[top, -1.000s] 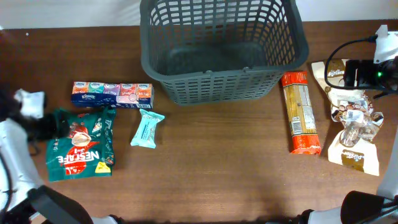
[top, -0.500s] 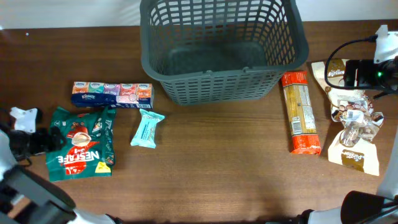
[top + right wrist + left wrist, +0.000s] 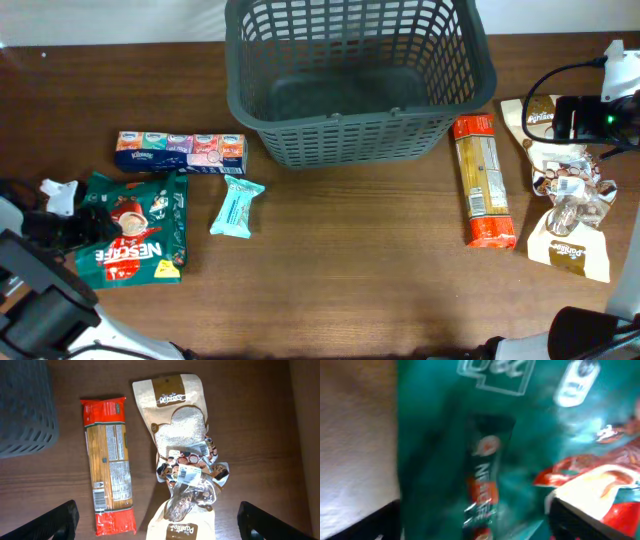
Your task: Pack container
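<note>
The container, a dark grey slotted basket, stands at the back centre with nothing visible in it; its corner shows in the right wrist view. A green Nescafe bag lies at the front left and fills the left wrist view. My left gripper is open, its fingers either side of the bag's left part. My right gripper is open and empty, hovering above the snack packets at the right.
A Kleenex multipack and a teal bar lie left of centre. At the right lie a spaghetti packet, two tan pouches and a crinkly cellophane packet.
My left gripper has moved right and forward onto the Nescafe bag's left edge. The bag has hardly moved. The right arm has not moved.
</note>
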